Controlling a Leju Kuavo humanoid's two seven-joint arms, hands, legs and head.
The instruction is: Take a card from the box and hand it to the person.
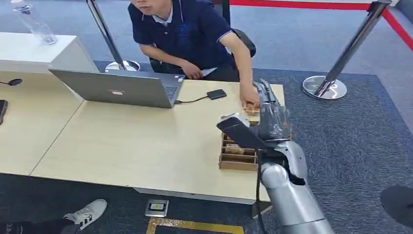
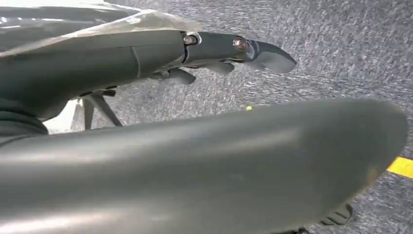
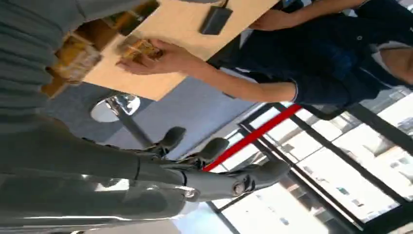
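R hand [image 1: 271, 109] raised over far end of box [image 1: 238, 157], fingers [image 3: 214, 148] apart and stretched out, nothing held. Box sits at right edge of table [image 1: 122, 141], w/ open compartments. Card [image 3: 141, 48] in person's hand [image 3: 163, 58], on table just beyond box, near R hand. L hand [image 2: 204, 161] low over grey carpet [image 2: 341, 44], fingers straight and apart, holding nothing. Laptop [image 1: 117, 87] at far side of table, small black drive [image 1: 216, 94] beside it on cable
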